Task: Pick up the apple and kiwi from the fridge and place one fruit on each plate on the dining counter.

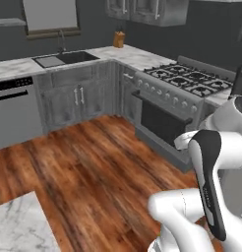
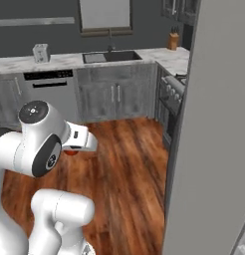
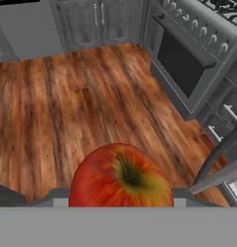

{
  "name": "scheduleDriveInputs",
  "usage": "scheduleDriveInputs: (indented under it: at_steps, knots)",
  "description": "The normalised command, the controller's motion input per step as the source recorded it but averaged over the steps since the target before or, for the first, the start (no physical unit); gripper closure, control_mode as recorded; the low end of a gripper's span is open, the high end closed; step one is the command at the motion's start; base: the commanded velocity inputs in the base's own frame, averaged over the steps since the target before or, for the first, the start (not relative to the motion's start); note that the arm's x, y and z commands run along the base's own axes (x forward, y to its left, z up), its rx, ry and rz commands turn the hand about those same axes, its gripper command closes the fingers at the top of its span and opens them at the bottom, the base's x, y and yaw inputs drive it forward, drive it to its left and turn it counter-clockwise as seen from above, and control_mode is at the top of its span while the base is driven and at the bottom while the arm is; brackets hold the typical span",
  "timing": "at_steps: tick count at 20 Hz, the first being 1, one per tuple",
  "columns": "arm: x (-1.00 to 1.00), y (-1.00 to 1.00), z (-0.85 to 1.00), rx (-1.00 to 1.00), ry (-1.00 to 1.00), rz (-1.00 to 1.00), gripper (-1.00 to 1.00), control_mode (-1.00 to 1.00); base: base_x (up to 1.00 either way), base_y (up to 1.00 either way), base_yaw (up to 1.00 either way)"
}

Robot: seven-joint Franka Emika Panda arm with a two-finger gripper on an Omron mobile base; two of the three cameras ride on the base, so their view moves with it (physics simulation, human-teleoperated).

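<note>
A glossy red apple (image 3: 121, 178) with a yellow-green patch around its stem sits between the fingertips of my gripper (image 3: 121, 201), which is shut on it, high above the wooden floor. From the right base camera, a sliver of the apple (image 2: 70, 153) shows red under the white hand, left of the fridge (image 2: 214, 149), whose tall grey face stands close on the right. A corner of the marble dining counter (image 1: 19, 224) lies at the lower left. The kiwi and the plates are out of view.
A stove with oven (image 1: 177, 98) lines the right side, with a grey bar (image 3: 214, 161) near the hand. Sink (image 1: 69, 58), dishwasher (image 1: 12, 110) and cabinets run along the back wall. Wooden floor (image 1: 93, 162) lies between.
</note>
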Motion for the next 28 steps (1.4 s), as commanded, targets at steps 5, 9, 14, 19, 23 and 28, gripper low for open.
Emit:
scheduleDriveInputs:
  at_steps: [5, 9, 14, 19, 23, 28]
  knots:
    - [0.0, 0.0, 0.0, 0.0, 0.0, 0.0, 1.0, 1.0, 0.53, 0.1, 0.25]
    - [0.0, 0.0, 0.0, 0.0, 0.0, 0.0, 1.0, 1.0, 0.66, 0.05, 0.27]
    - [0.0, 0.0, 0.0, 0.0, 0.0, 0.0, 1.0, 1.0, 0.63, 0.04, 0.41]
    - [0.0, 0.0, 0.0, 0.0, 0.0, 0.0, 1.0, 1.0, 0.63, 0.0, 0.47]
    - [0.0, 0.0, 0.0, 0.0, 0.0, 0.0, 1.0, 1.0, 0.76, 0.0, 0.4]
    - [0.0, 0.0, 0.0, 0.0, 0.0, 0.0, 1.0, 1.0, 0.93, 0.0, 0.38]
